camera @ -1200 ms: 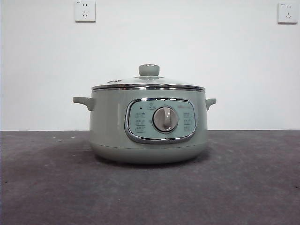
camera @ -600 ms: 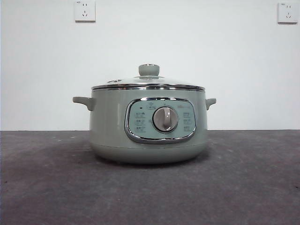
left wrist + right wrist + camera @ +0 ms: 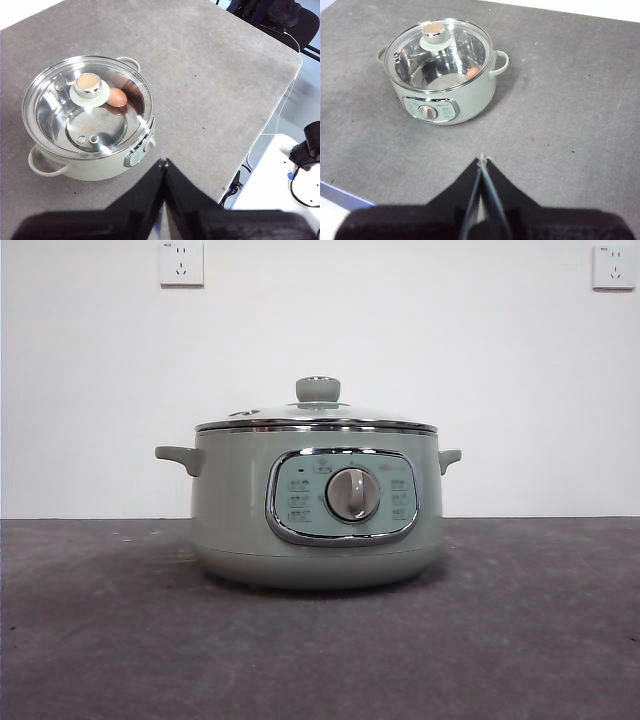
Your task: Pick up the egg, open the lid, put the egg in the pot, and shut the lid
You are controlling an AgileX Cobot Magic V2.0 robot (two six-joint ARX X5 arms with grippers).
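The sage-green pot (image 3: 240,510) stands in the middle of the grey table, with its glass lid (image 3: 270,418) seated on the rim and the green knob (image 3: 318,390) on top. Through the glass, the brown egg (image 3: 117,97) lies inside the pot (image 3: 105,167), also visible as the egg (image 3: 472,73) in the right wrist view. My left gripper (image 3: 163,163) is shut and holds nothing, well back from the pot over the table. My right gripper (image 3: 482,159) is shut too, empty, some way in front of the pot (image 3: 475,105).
Two wall sockets (image 3: 181,262) sit high on the white wall behind. The table's edge (image 3: 260,135) drops off near the left arm, with cables and a chair beyond it. Grey tabletop (image 3: 560,130) surrounds the pot.
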